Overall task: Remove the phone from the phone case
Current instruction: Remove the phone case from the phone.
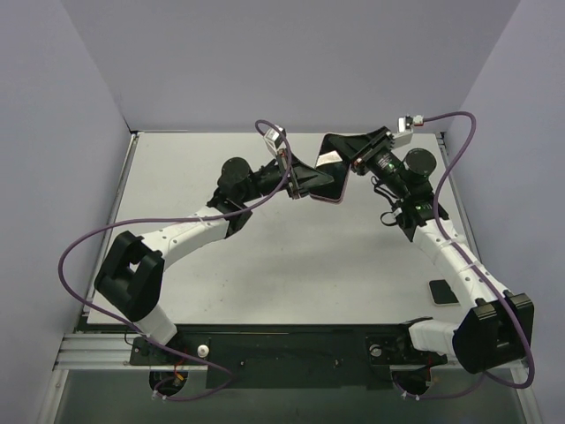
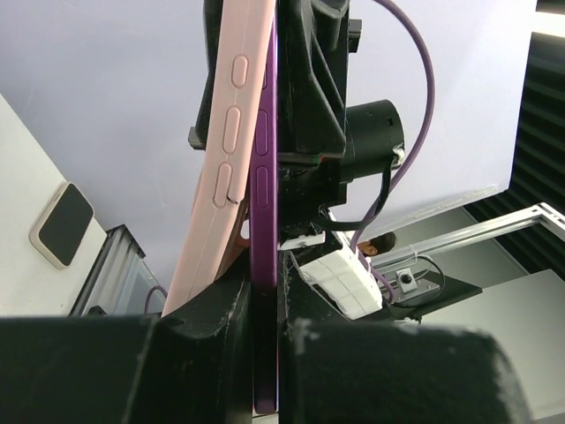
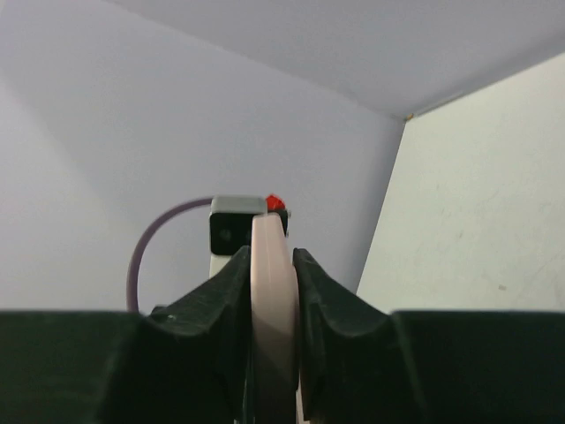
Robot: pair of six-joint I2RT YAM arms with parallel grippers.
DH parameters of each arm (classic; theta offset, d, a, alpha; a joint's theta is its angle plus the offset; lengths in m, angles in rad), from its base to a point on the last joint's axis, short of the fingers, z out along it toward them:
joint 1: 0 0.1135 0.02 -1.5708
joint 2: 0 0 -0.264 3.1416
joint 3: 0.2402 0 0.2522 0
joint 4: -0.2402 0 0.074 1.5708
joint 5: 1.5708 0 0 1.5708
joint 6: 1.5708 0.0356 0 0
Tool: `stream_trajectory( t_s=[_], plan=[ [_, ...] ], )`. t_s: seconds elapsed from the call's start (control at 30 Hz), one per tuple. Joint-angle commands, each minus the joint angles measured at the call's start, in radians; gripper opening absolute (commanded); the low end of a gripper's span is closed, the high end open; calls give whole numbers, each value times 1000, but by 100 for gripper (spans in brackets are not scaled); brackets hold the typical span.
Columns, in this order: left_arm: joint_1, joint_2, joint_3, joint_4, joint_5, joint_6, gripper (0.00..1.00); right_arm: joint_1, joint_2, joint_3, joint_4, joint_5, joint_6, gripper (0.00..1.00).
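Note:
My left arm holds the phone up in the air over the far middle of the table. My left gripper (image 1: 305, 181) is shut on the purple phone (image 1: 328, 196). In the left wrist view the phone's purple edge (image 2: 265, 221) runs between my left gripper's (image 2: 265, 305) fingers. The pink case (image 2: 225, 150) peels away from the phone on the left side, still meeting it at the top. My right gripper (image 1: 357, 159) is opening around the pink case. In the right wrist view the case's edge (image 3: 274, 291) is between my right gripper's fingers.
A small black pad with a white rim (image 1: 442, 291) lies on the white table (image 1: 291, 265) near the right arm's base; it also shows in the left wrist view (image 2: 62, 225). Purple cables loop beside both arms. Grey walls stand behind and on both sides.

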Motion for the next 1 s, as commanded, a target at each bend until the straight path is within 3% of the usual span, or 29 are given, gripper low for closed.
stream_trajectory(
  t_s=[0.0,0.1,0.17,0.3,0.43,0.57,0.6,0.8,0.97],
  plan=[
    [20,-25,49,140,-8,19,0,-9,-12,42,-51,-263,-60,23],
    [25,-31,45,160,3,-3,0,-52,-19,33,-31,-356,-60,47],
    [29,-35,34,177,6,-21,0,-78,-32,11,9,-400,-49,57],
    [48,-51,15,197,8,-57,0,-113,-85,-38,64,-451,-50,69],
    [66,-74,-3,202,0,-81,0,-113,-145,-101,96,-459,-92,71],
    [74,-86,-17,192,-8,-87,0,-113,-197,-141,43,-405,-167,67],
    [75,-87,-21,189,-11,-89,0,-112,-203,-141,-13,-396,-187,59],
    [75,-98,-37,180,-32,-89,0,-94,-240,-152,-104,-334,-259,35],
    [75,-100,-35,168,-40,-86,0,-32,-240,-136,-180,-305,-331,33]
  ],
)
